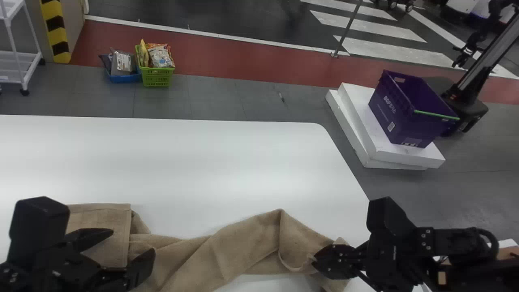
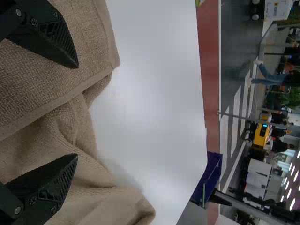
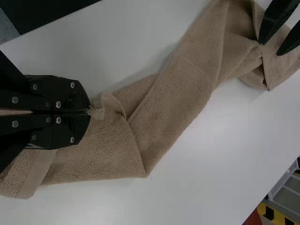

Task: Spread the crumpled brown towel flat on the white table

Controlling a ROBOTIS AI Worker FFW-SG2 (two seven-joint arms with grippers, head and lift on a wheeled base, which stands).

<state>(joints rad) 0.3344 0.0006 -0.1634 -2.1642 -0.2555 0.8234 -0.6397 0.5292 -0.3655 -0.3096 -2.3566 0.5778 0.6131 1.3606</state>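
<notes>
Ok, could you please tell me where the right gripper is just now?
The right gripper is at the lower right of the head view, shut on the brown towel's right end, over the white table.

There were two grippers, one left gripper and one right gripper, with four fingers in all, two apiece. There was one towel and one table. Beyond stood two baskets, one blue basket and one green basket, one crate, one cart and two slabs, an upper slab and a lower slab. The packets overlapped too much to be counted.
</notes>
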